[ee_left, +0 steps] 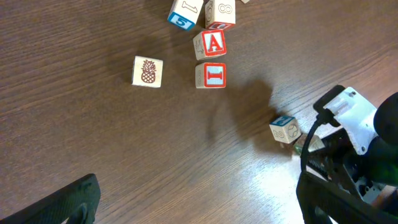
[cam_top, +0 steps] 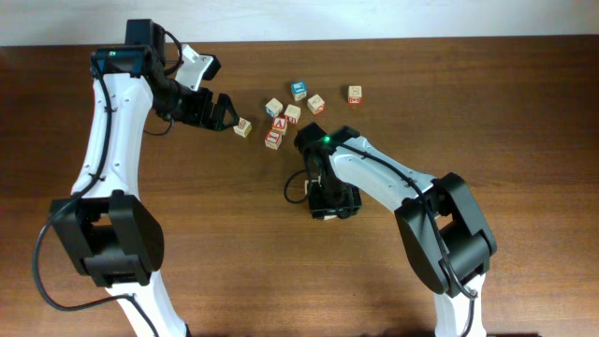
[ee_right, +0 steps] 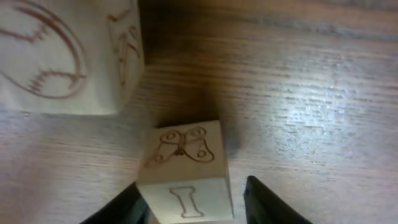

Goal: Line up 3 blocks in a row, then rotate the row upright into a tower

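While the dark wooden table point(cam_top: 524, 94) spreads under both arms, we see the left gripper point(cam_top: 227, 112) spread wide at the far left. Our right gripper point(ee_right: 193, 190) has its jaws parted around a pale beige wooden cube with a butterfly outline point(ee_right: 183, 163), with a sliver of gap at the right finger. Just beyond, to the left, sits a pale wooden cube with a baseball drawing point(ee_right: 56, 56).

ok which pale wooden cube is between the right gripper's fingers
The pale wooden cube with an I on top and a butterfly on its side face. The right gripper straddles it; the baseball-marked cube lies beyond the fingers.
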### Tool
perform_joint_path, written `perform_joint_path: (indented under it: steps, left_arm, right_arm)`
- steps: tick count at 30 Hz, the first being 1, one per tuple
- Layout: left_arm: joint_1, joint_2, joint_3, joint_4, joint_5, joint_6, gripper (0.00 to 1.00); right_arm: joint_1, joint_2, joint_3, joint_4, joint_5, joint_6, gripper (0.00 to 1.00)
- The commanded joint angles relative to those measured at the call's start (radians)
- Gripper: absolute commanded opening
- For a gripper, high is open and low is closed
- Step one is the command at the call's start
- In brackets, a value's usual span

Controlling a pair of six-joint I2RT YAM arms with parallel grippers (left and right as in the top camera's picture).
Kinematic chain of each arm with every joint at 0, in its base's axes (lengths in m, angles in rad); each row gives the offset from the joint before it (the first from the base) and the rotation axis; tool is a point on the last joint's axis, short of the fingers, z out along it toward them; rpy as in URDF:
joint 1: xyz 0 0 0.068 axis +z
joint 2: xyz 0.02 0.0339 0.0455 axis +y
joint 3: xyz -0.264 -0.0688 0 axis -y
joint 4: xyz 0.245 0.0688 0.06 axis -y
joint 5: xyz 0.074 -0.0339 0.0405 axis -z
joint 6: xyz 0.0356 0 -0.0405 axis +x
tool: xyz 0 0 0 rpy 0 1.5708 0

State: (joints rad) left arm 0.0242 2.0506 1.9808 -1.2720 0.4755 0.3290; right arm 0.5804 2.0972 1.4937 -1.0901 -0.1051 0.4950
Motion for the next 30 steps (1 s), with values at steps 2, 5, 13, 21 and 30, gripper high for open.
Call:
perform_joint_path:
  steps: [2, 5, 13, 21, 30]
  left_arm:
    - [-0.004, -0.003, 0.019, -0.001, 0.014, -0.006, 0.99]
    - [-0.004, -0.003, 0.019, -0.001, 0.014, -0.006, 0.99]
    - [-0.004, -0.003, 0.019, -0.001, 0.014, -0.006, 0.99]
    - [-0.004, -0.003, 0.019, -0.001, 0.014, -0.006, 0.99]
    - [-0.004, -0.003, 0.019, -0.001, 0.014, -0.006, 0.99]
  right_arm:
    - [-0.028, -0.014, 0.013, 0.025, 0.016, 0.008, 0.37]
    - [-0.063, -0.014, 0.018, 0.03, 0.039, 0.02, 0.26]
    - [-0.101, -0.014, 0.018, 0.164, 0.004, 0.011, 0.26]
    - [-0.101, -0.014, 0.018, 0.187, -0.049, -0.024, 0.47]
    - [-0.104, -0.015, 0.361, 0.059, 0.056, -0.094, 0.51]
